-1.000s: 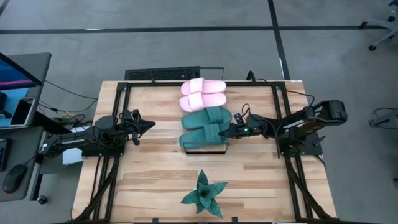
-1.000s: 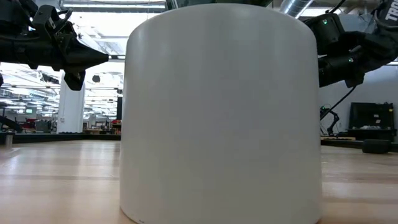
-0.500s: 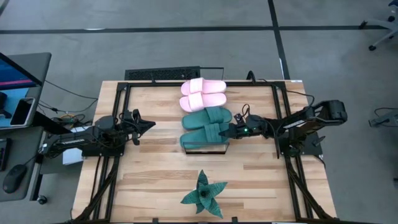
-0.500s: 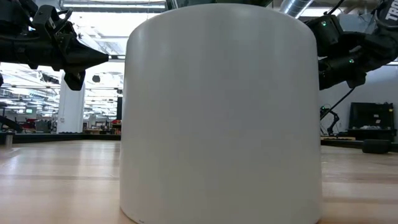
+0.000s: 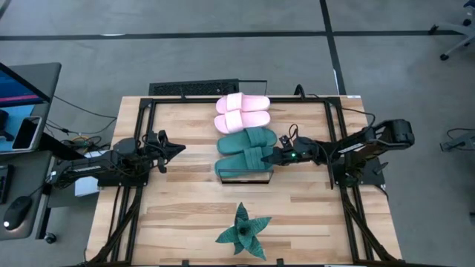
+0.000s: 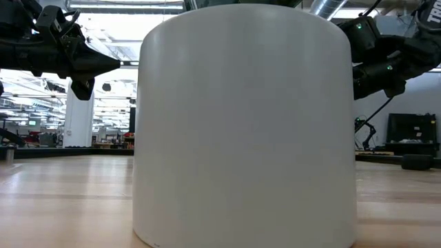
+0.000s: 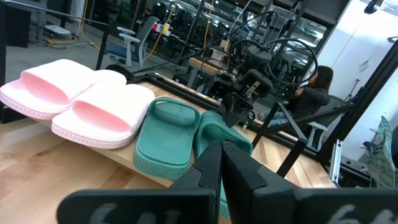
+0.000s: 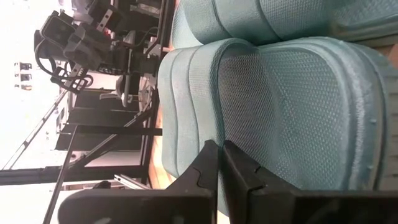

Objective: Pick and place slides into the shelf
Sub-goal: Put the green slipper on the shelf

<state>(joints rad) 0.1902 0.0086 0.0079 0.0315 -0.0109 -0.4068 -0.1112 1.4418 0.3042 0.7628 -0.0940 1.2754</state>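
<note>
Left arm lies low over the left part of the light-wood plank tabletop; left pincer fully closed, holding nothing, pointing right toward the footwear and well apart from it.

Centre: four soft slip-on slides in a row on the long light-wood slatted shelf with thin black metal frame. Two pale pink slides at the far end, two teal green slides on the near side of them, touching side by side.

Near edge, centre: a spiky green star-shaped plant, apart from the shelf.

Low view: a broad white cylinder fills the middle and blocks sight of the slides.

Right: right pincer fully closed, its tip at the right end of the nearer teal slide; contact cannot be confirmed. Nothing gripped.
</note>
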